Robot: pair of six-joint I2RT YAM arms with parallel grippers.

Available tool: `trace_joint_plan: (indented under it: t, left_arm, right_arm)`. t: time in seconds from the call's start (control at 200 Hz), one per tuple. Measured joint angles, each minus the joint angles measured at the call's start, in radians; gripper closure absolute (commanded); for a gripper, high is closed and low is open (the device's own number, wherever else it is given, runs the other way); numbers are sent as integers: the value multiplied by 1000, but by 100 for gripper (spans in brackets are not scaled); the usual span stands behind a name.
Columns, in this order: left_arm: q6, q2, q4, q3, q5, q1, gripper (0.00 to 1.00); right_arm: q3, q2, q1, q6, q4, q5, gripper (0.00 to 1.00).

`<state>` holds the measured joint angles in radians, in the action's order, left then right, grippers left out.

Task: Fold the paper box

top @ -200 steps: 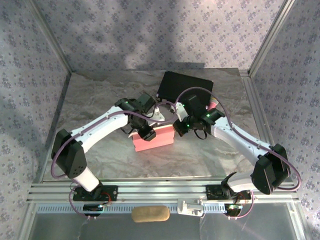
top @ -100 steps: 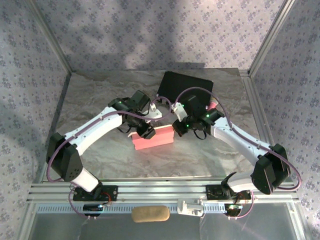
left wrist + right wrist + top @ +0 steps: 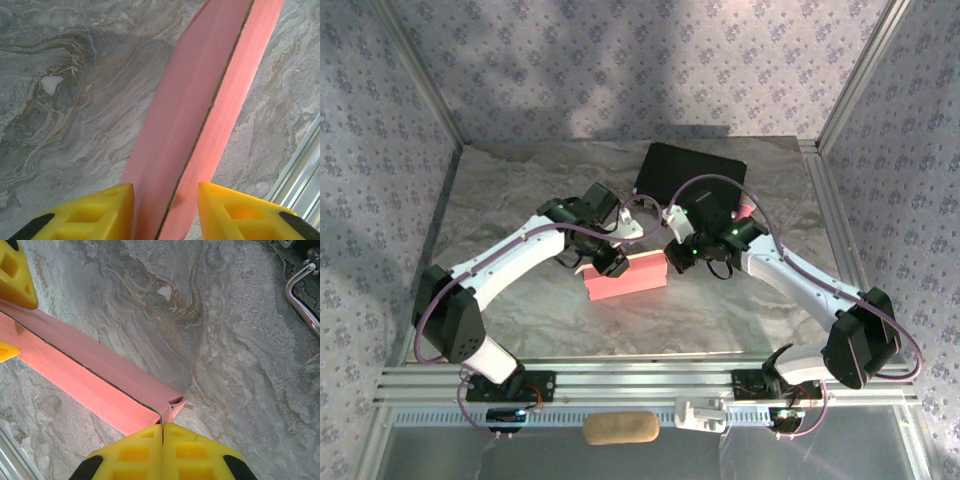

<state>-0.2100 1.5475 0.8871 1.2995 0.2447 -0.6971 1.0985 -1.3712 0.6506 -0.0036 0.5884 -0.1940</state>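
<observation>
Paper box sits on the desk roughly mid-desk, a little nearer the near edge than the far one, long side running left to right. It is salmon pink and long and narrow, with its top edge well above the desk.

Left fingers are at the box's left end and right fingers at its right end. Both arms bend inward over the middle of the desk.

Left wrist view: the two yellow left fingers stand apart with the box's top edge running between them. A dark seam between two card layers goes down the middle. Card fills the gap, so cannot tell if the fingers press it or just straddle it.

Right wrist view: right fingers are closed tight together, pinching the thin card at the box's end corner. A small tab sticks out just beside the fingertips. At the box's other end the left fingers sit one on each side of the card. A curved metal bar shows at the upper right, well apart from the box.

Black case lies at the far edge of the desk, right of centre. It is apart from the box, and the right arm's wrist is in front of it.
</observation>
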Motion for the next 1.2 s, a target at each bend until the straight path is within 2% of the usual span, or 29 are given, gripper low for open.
trace_joint_plan:
  t: [0.245, 0.705, 1.199]
  left_arm:
    - [21, 1, -21, -13, 3, 0, 68]
    - [40, 4, -27, -13, -2, -12, 68]
    - [47, 4, -28, -13, -11, -12, 68]
  right_arm:
    - [0, -4, 0, 48, 7, 0, 100]
    - [0, -10, 2, 224, -15, 2, 100]
    - [-8, -11, 60, 322, -45, 113, 100]
